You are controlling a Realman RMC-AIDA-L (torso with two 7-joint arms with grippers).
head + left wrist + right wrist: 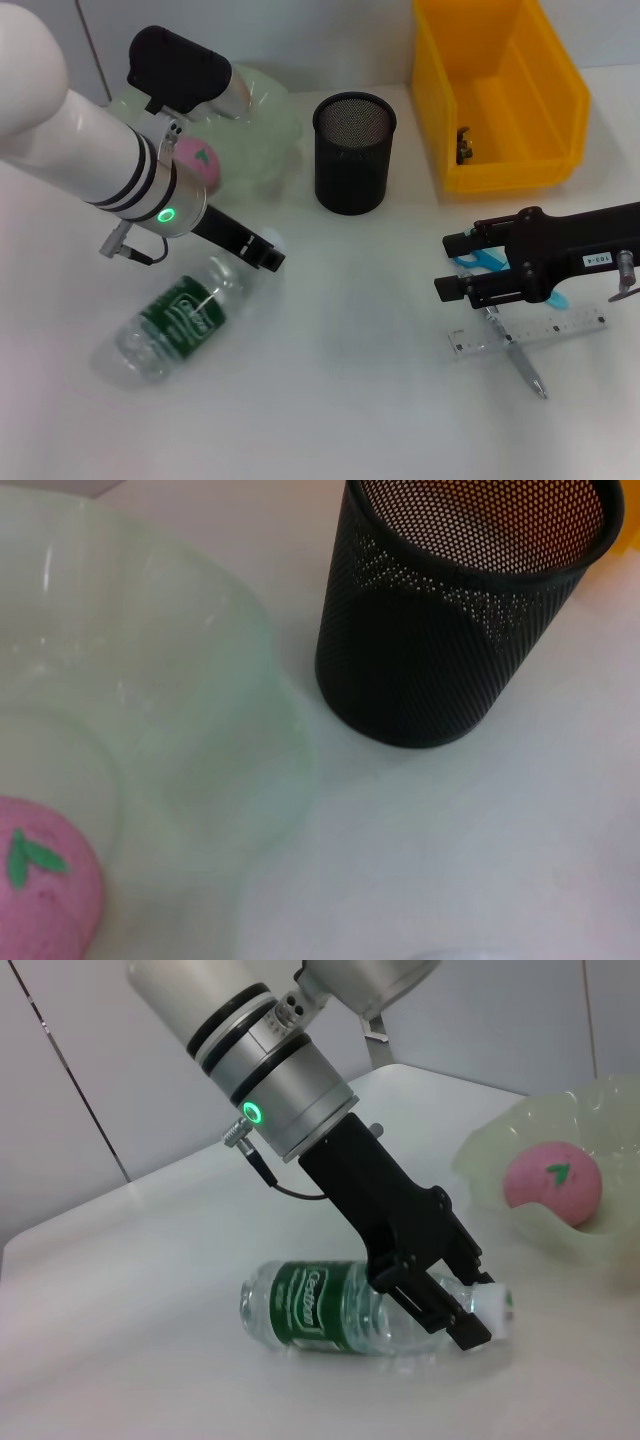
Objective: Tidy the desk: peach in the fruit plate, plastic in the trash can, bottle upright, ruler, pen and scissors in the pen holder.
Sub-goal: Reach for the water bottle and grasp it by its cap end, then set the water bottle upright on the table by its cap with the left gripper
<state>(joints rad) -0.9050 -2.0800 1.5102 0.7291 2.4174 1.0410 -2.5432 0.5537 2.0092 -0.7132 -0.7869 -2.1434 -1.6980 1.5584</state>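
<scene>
Gleaming white desk (330, 400), grey walls

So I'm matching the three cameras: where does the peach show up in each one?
Head view: peach in the green fruit plate, upper left, partly behind the left arm.
Left wrist view: peach at the lower left corner.
Right wrist view: peach at the right, in the plate.
Shared landmark: the fruit plate.

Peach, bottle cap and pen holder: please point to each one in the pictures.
peach (552, 1182), right wrist view, on its pink front.
bottle cap (497, 1306), right wrist view, on its white side.
pen holder (352, 170), head view, on its black mesh wall.
</scene>
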